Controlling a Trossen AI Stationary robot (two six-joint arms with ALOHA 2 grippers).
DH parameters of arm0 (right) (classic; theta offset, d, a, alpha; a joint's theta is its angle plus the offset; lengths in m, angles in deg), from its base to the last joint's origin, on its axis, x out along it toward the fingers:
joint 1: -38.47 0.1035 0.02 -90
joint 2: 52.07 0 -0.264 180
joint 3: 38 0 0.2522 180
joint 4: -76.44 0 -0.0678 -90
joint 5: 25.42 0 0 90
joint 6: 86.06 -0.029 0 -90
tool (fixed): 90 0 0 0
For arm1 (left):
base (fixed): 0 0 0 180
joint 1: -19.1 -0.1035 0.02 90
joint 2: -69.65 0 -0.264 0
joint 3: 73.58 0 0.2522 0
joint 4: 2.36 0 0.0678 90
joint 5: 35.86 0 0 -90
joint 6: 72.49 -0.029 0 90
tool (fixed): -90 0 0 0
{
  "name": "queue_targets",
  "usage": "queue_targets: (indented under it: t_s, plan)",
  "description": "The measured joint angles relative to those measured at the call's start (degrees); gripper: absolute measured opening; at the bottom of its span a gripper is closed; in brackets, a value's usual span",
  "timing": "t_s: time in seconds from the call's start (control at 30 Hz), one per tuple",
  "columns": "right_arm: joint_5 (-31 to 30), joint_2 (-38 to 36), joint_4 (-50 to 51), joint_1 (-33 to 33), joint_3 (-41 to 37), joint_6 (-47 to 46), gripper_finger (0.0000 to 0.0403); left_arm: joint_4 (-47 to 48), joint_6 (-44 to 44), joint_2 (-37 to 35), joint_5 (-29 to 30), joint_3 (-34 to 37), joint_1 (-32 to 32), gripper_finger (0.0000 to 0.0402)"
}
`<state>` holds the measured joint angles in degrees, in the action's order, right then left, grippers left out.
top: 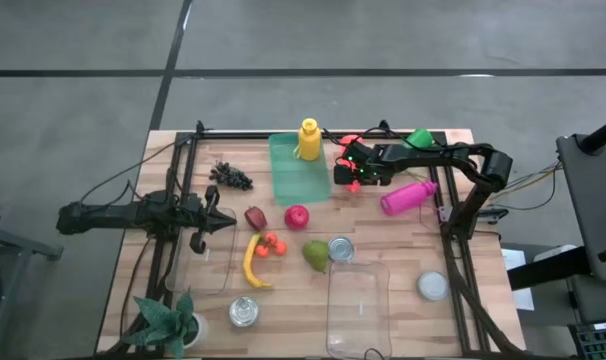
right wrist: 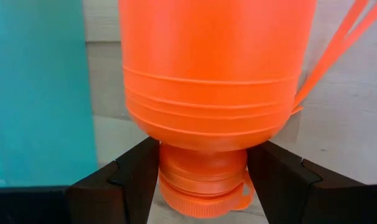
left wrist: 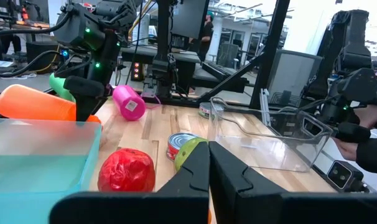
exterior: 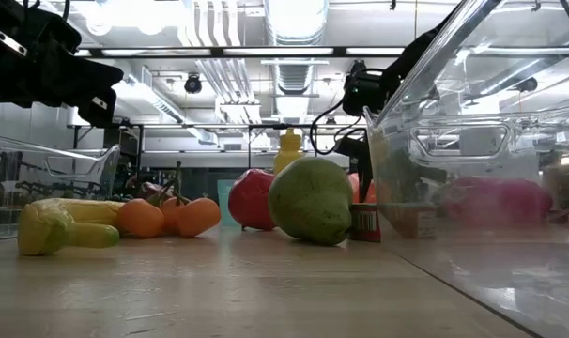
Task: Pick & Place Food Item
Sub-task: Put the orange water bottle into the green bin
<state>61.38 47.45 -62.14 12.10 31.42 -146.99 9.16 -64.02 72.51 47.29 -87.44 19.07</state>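
Note:
An orange plastic bottle [right wrist: 213, 74] lies beside the teal tray [top: 298, 170] at the table's far middle; the left wrist view shows its body [left wrist: 33, 102] about level. My right gripper [top: 349, 172] points steeply down over its cap end and is shut on it. Loose food lies mid-table: a red apple [top: 296, 216], a green pear [top: 315, 254], a yellow banana [top: 251, 262], small orange fruits [top: 271, 245], dark grapes [top: 231, 177]. My left gripper [top: 228, 222] waits at the left, level and shut, holding nothing. My right gripper pinches the orange bottle's neck [right wrist: 201, 163], just above the cap, between its two fingers [right wrist: 135, 171]. The fingers come from above, slanting down, and lie across the bottle. The body stretches away from the fingers; whether it rests on the table I cannot tell.
A yellow bottle [top: 309, 140] stands in the teal tray. A pink bottle [top: 408, 196] lies near the right arm. A tin can [top: 341, 249], a clear bin [top: 358, 300], another clear bin [top: 205, 262], a potted plant [top: 173, 320] and two round lids [top: 244, 312] [top: 433, 286] fill the near half.

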Motion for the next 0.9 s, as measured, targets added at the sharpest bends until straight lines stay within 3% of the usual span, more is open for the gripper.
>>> queue_targets:
  t_s: [0.23,0.5,0.9]
  plan:
    - [0.04,0.01,-0.17,0.00,-0.02,0.03,0.0228,-0.01,0.00,0.00,0.01,0.01,0.00,0.0001]
    - [0.64,0.34,0.27,0.03,-0.44,-0.22,0.0296,-0.01,0.00,-0.01,0.01,0.00,0.00,0.0001]
    - [0.22,0.26,-0.21,0.02,-0.79,-0.56,0.0294,-0.01,0.00,0.01,0.01,0.00,0.00,0.0001]
